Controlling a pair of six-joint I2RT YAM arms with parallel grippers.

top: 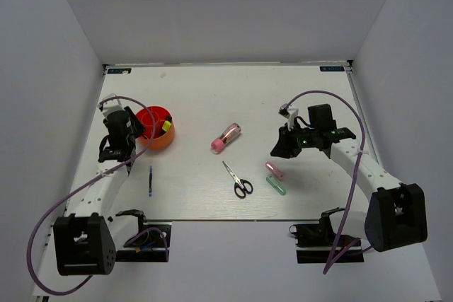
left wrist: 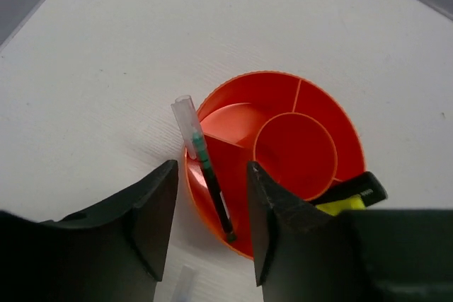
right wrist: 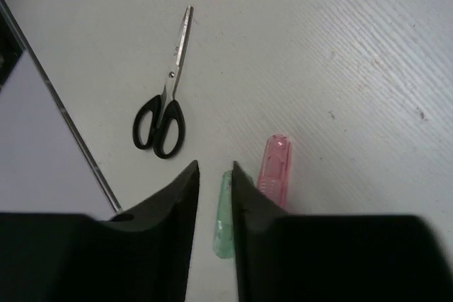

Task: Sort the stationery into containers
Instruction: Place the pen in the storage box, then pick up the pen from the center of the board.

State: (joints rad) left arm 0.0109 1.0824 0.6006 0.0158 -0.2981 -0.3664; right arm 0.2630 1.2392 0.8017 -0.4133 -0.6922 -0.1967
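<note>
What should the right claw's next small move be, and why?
Probably lower the right claw straight down onto the pale-green piece. It lies flat on the table, lined up in the gap between the parted jaws, and the claw holds nothing. The pink piece lies close beside it, so descend carefully.

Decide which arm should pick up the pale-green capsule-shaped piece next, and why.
Right. The right gripper hangs open close to the pale-green capsule-shaped piece; the left gripper is far off at the round red-orange plastic pot.
</note>
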